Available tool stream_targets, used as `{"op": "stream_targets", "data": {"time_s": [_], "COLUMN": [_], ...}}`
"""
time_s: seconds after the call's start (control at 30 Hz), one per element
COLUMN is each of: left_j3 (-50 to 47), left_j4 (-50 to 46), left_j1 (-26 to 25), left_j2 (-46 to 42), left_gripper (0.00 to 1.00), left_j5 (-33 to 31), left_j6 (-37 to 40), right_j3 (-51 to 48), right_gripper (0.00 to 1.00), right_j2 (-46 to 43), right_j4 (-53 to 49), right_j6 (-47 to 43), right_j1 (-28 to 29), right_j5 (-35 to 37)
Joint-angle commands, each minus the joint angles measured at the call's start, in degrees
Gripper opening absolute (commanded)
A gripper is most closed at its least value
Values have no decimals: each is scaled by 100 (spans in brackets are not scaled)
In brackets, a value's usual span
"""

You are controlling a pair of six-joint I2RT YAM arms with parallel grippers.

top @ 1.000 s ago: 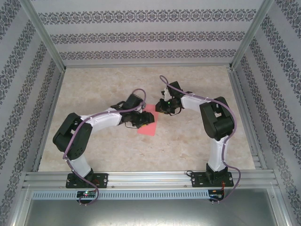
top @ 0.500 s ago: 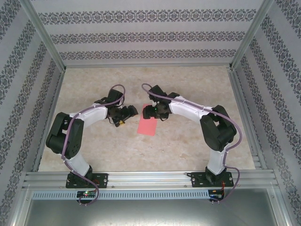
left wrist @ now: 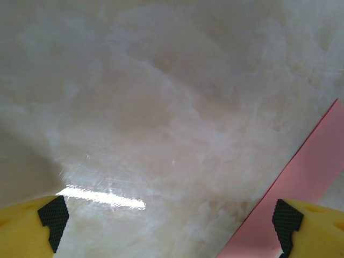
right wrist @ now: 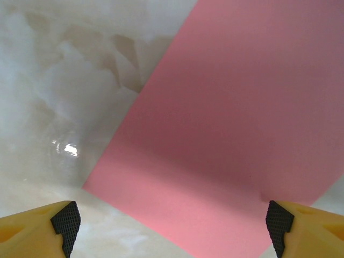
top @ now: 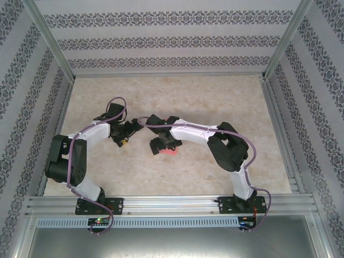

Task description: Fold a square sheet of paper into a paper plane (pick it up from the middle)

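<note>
**Work surface.** The desk (top: pixel 226 102) has a pale, glossy, marble-patterned top. In the left wrist view a bright streak of reflected light lies on it to the left of the pink paper (top: pixel 171 152). Around the paper the top is bare.

**Enclosure.** Patterned walls (top: pixel 161 43), with grey ornamental bands on white, stand behind the paper and on both sides of it. Aluminium posts (top: pixel 51 45) mark the corners. A slotted aluminium rail (top: pixel 172 204) runs along the desk edge on the near side of the paper and carries both arm bases.

**Task object.** The pink paper lies flat near the middle of the desk. In the right wrist view it (right wrist: pixel 231 118) is turned at an angle, with one corner pointing to the lower left.

**Right gripper.** The right gripper (top: pixel 159 147) sits directly above the paper's left part. Its jaws are spread wide (right wrist: pixel 172 220) and hold nothing. Contact with the paper cannot be determined.

**Left gripper.** The left gripper (top: pixel 124 141) is just left of the paper, over bare desk. Its jaws are fully apart (left wrist: pixel 166 220) and empty. One finger (left wrist: pixel 314 226) overlaps the paper's edge (left wrist: pixel 301 177).
</note>
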Motion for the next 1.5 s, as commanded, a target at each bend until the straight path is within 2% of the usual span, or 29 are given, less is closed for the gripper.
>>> {"op": "stream_targets", "data": {"time_s": [0.0, 0.27, 0.43, 0.63, 0.73, 1.0, 1.13, 1.27, 1.47], "left_j3": [-93, -150, -233, -318, -330, -346, -349, -347, -373], "left_j4": [-118, 26, 193, 444, 467, 530, 529, 507, 513], "left_j1": [61, 59, 51, 39, 25, -1, -5, -10, -8], "left_j2": [-63, 71, 28, -45, -83, -109, -87, -65, -42], "left_gripper": [100, 100, 100, 100, 100, 100, 100, 100, 100], "left_j5": [-17, 210, 449, 775, 869, 923, 925, 887, 891], "left_j6": [-130, -132, -95, -2, 65, 114, 120, 109, 101], "right_j3": [209, 282, -251, -854, -977, -963, -828, -440, -291], "right_gripper": [92, 87, 78, 79, 82, 84, 85, 91, 89], "right_j2": [217, 570, 372, 9, -65, 19, 118, 429, 754], "right_j4": [-247, -371, 196, 886, 976, 763, 507, -46, -297], "right_j6": [76, 201, 189, 53, -5, 56, 22, -54, 204], "right_j1": [15, -106, -347, -679, -797, -895, -770, -448, -366], "right_j5": [143, 182, -504, -1384, -1569, -1323, -821, 17, 264]}}
